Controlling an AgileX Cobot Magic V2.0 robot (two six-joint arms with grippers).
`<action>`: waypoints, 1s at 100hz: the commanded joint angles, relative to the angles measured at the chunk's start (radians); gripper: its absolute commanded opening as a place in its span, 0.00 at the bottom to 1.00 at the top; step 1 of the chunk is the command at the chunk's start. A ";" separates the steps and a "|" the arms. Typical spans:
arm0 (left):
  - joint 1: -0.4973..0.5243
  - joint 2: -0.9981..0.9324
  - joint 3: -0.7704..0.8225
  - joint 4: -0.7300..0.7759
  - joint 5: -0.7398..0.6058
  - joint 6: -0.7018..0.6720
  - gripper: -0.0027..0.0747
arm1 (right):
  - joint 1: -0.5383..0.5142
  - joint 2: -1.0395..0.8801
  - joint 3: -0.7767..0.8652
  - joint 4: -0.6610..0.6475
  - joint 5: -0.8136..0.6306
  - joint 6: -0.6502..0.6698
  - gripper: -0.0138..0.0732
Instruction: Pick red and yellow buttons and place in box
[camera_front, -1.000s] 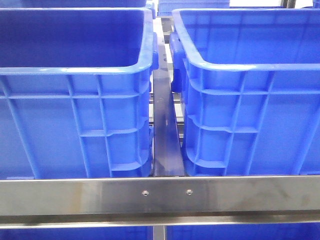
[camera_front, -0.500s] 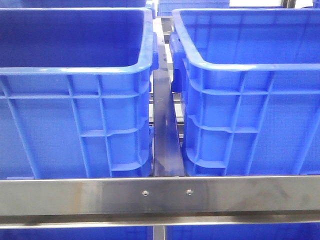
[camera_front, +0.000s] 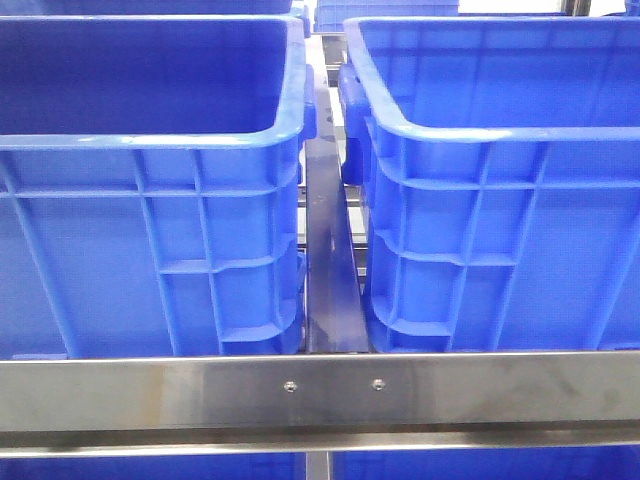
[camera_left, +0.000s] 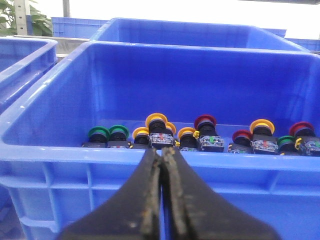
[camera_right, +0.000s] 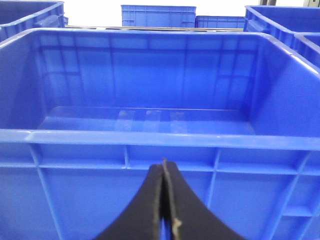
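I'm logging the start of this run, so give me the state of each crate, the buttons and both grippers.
Left gripper: shut, empty, outside the crate's near wall.
Right gripper: shut, empty, outside the crate's near wall.
Crate with buttons: open-topped, upright, buttons along the floor.
Empty crate: open-topped, upright, nothing visible inside.
Red buttons: in the crate, unpicked.
Yellow buttons: in the crate, unpicked.
Green buttons: in the crate.

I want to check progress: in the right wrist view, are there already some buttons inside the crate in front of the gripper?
No, the crate facing the right gripper shows only a bare blue floor, with no buttons in it.
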 joint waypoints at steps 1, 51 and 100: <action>-0.003 -0.021 -0.024 0.000 -0.059 -0.005 0.01 | 0.002 -0.024 -0.017 -0.008 -0.077 -0.002 0.08; -0.003 0.311 -0.426 0.027 0.285 -0.003 0.01 | 0.002 -0.024 -0.017 -0.008 -0.077 -0.002 0.08; -0.003 0.797 -0.718 0.031 0.376 -0.003 0.77 | 0.002 -0.024 -0.017 -0.008 -0.077 -0.002 0.08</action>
